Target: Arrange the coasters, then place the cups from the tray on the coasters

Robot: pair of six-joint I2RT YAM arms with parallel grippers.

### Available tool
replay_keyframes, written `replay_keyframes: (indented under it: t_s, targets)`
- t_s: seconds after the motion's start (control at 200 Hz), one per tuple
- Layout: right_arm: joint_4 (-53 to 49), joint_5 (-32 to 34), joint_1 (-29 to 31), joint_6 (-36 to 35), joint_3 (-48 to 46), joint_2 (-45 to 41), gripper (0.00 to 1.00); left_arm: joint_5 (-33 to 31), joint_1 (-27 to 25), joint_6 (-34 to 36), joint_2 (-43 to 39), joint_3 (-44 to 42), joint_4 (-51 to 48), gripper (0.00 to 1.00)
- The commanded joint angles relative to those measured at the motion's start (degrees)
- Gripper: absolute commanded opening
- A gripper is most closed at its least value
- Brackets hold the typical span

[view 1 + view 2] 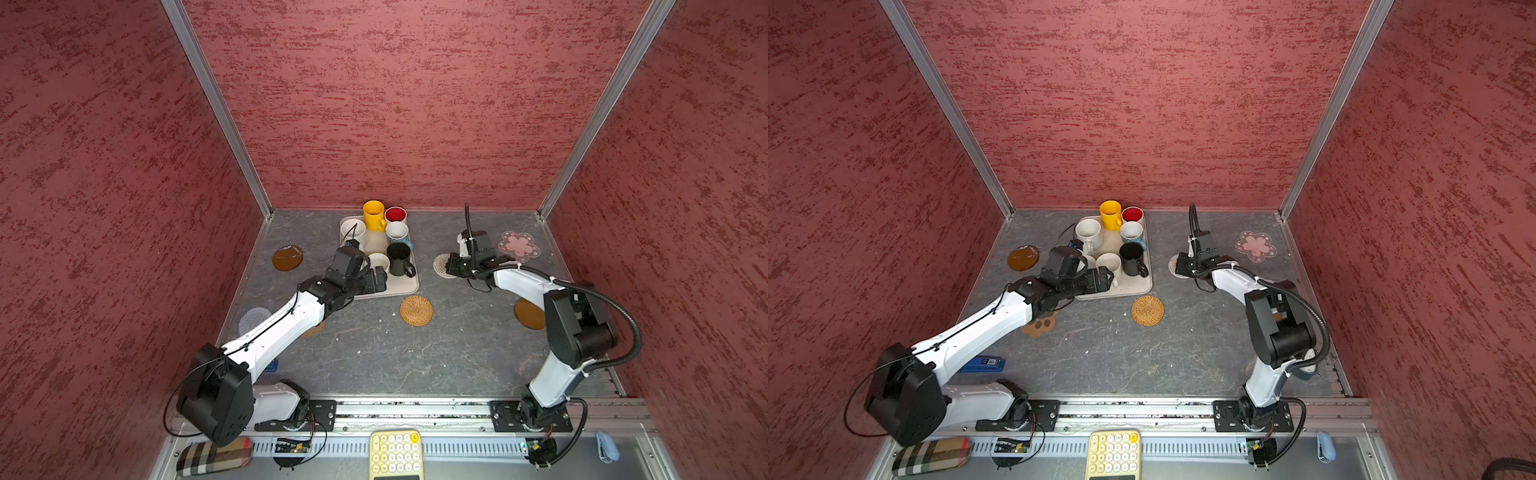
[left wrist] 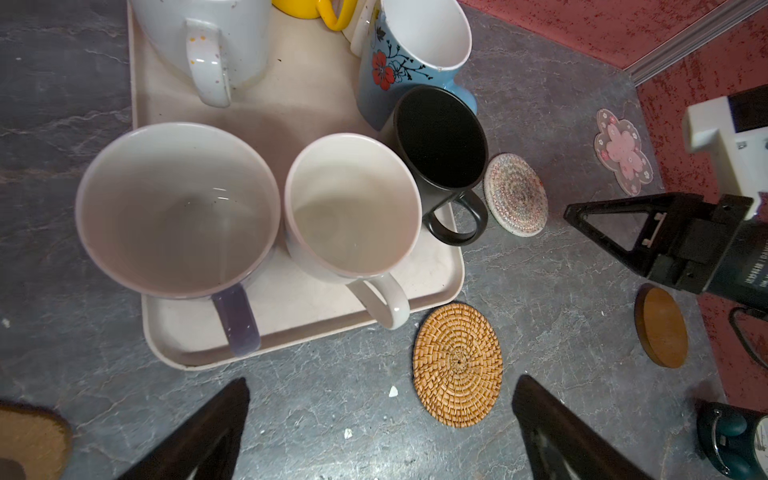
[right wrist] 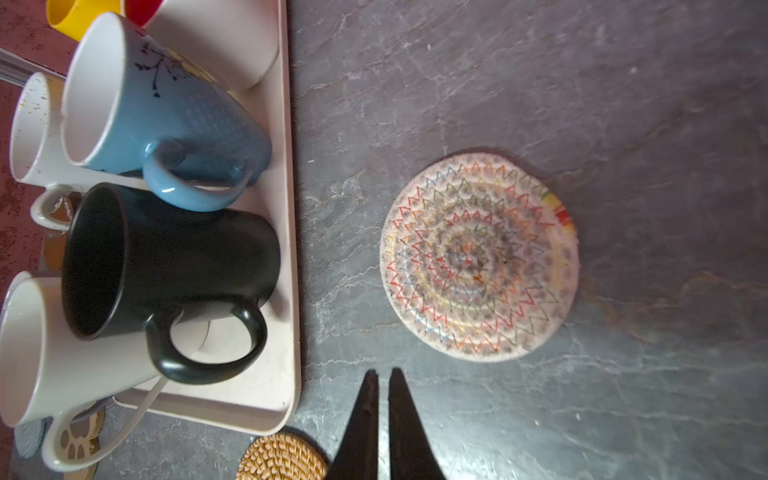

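Glossy ceramic cups (image 2: 353,208); matt plastic tray (image 2: 291,328); woven rattan coaster (image 2: 457,365).

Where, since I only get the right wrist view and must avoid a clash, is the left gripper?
Observer: The left gripper hangs open at the tray's near edge, pointed at a white mug.
Operator: Any coasters outside my frame?
Observer: A pink flower coaster lies bare behind the right arm, toward the back right corner.
Operator: Any more?
Observer: An amber disc coaster lies bare by the right arm's elbow.
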Motion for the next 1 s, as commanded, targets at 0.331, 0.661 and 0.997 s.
replay_keyframes:
  t_s: [0.331,0.661,0.997]
  targets:
    - [0.2,0.2,-2.2,-1.5,10.1,11.0,0.10,4.6,0.8,2.2,7.0,9.1,-0.8,0.99]
    - [-1.3,1.2,-3.1,-2.3,12.8,14.5,0.10,5.3,0.9,2.3,7.6,10.1,-1.8,0.99]
    - [-0.3,1.5,-3.1,-2.6,9.1,14.4,0.09,4.8,0.2,1.8,5.3,9.2,-2.5,0.99]
